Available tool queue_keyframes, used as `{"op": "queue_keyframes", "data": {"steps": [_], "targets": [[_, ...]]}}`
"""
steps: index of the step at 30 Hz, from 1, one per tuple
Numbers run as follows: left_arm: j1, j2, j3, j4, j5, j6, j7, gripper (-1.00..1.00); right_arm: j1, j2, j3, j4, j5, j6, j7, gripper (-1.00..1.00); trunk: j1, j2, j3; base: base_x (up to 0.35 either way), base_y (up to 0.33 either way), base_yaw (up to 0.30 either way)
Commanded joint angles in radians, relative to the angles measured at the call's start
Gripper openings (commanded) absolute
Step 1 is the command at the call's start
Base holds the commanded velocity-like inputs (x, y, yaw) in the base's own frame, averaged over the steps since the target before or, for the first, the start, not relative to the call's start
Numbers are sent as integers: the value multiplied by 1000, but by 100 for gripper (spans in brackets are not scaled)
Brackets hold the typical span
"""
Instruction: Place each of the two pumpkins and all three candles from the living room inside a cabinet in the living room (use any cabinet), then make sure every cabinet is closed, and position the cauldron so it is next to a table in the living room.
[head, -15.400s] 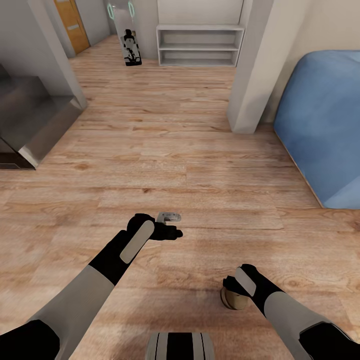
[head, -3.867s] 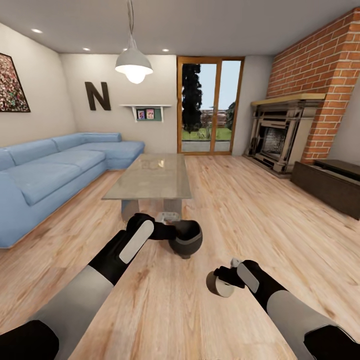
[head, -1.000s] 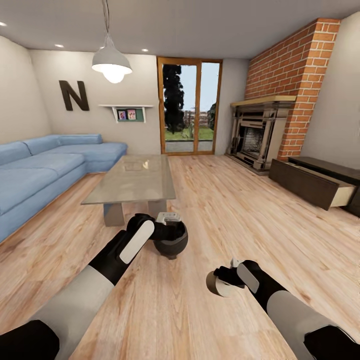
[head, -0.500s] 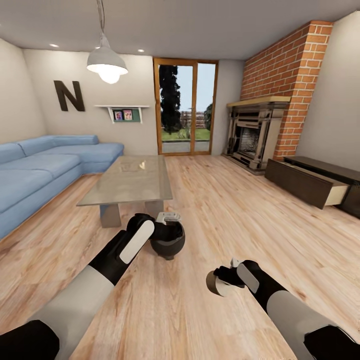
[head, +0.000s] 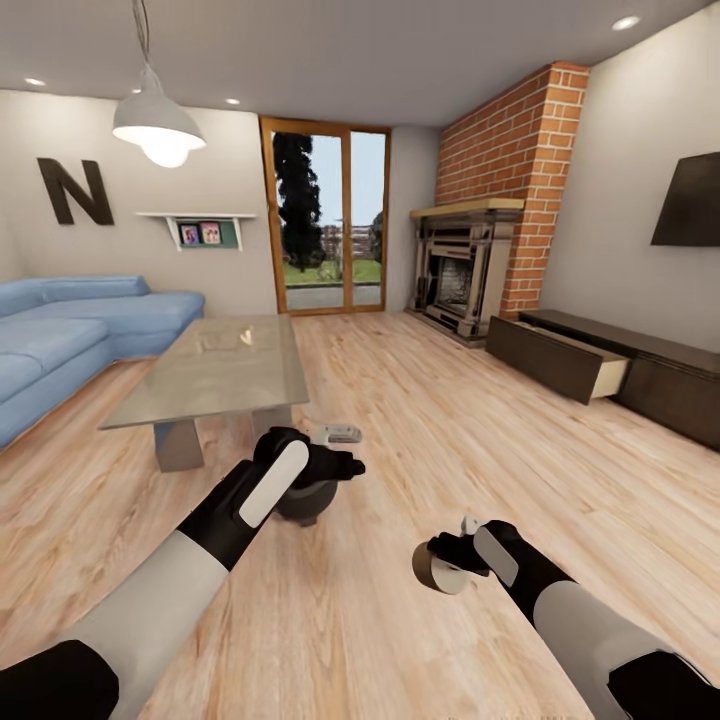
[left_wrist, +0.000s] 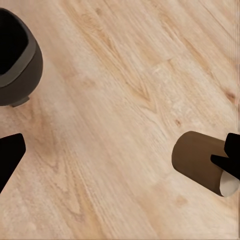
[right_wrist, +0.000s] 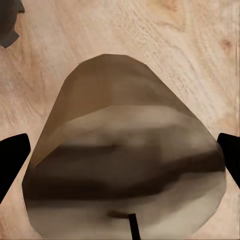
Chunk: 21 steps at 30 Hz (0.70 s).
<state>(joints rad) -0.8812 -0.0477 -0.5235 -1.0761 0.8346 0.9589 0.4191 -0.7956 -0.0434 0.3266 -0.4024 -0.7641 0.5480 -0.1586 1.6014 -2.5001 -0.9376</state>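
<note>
Compared with a moment ago, my view has swung right, so the cabinet (head: 580, 362) with its open drawer sits nearer centre. Left claw (head: 335, 466) spread, empty, above the cauldron (head: 300, 497). Right claw (head: 447, 562) grips a candle (head: 436, 572): light, stiff, probably slippery, best held across its sides.

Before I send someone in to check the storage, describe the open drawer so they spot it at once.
Start at the brick chimney with the fireplace at its foot. Along the wall beside it runs a long, low, dark brown cabinet. The open drawer is at the end nearest the fireplace, pulled out, its pale beige side showing against the dark fronts.
</note>
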Motion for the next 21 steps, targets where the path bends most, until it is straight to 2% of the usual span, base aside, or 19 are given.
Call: {"op": "queue_keyframes", "data": {"steps": [1, 13, 21], "targets": [[-1, 0, -1, -1, 11, 1, 10, 100, -1, -1, 7, -3, -11, 3, -9, -100, 0, 0, 0, 0, 0, -272], [-1, -1, -1, 0, 9, 1, 10, 100, -1, -1, 8, -3, -11, 3, -8, -100, 0, 0, 4, 0, 0, -265], [-1, -1, -1, 0, 9, 1, 10, 100, -1, -1, 8, -3, -11, 3, -8, -100, 0, 0, 4, 0, 0, -65]]}}
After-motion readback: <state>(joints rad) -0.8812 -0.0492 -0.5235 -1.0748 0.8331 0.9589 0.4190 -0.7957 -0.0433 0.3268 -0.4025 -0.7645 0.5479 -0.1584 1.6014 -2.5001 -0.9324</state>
